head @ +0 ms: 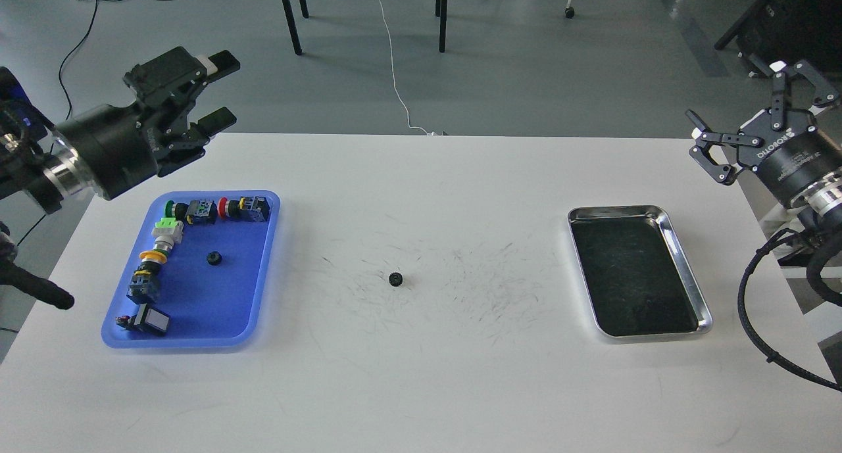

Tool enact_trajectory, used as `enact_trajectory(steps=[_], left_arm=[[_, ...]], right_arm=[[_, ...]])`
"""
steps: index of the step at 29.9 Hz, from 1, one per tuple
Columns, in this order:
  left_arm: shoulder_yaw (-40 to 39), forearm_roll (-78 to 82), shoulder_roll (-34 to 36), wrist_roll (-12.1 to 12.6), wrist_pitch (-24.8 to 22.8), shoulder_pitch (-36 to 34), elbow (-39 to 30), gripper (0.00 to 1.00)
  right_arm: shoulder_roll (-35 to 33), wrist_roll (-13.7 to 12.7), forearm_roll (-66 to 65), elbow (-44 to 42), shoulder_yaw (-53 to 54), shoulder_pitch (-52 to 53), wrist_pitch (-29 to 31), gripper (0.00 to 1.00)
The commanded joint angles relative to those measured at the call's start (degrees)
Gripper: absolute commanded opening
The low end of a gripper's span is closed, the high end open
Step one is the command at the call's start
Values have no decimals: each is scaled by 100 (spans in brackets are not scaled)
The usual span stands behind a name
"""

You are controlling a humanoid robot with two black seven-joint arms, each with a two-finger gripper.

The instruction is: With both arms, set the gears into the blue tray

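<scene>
Gear in blue tray, second gear outside, teeth indistinct

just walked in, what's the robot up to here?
It's sorting gears into the blue tray. One gear already lies in that tray, next to a row of push-button switches. A second gear sits on the white table, between the blue tray and the silver tray, which holds nothing. Both arms are raised and empty: left gripper open above the table's far-left corner, right gripper open at the far right.
</scene>
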Motion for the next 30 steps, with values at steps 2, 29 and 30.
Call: enact_trajectory(steps=[2,29,30], left_arm=[[254,1884,-7,94,12,413,-21,98],[2136,8157,-2643,86,1225,449,1332,98],[2136,8157,-2766,86,1243,449,1428,98]], right_arm=[[497,40,272,-656,49,-67,277,93],[999,40,272,-956,14,-32,383,94],[999,40,272,-956,22,-23,383,94]])
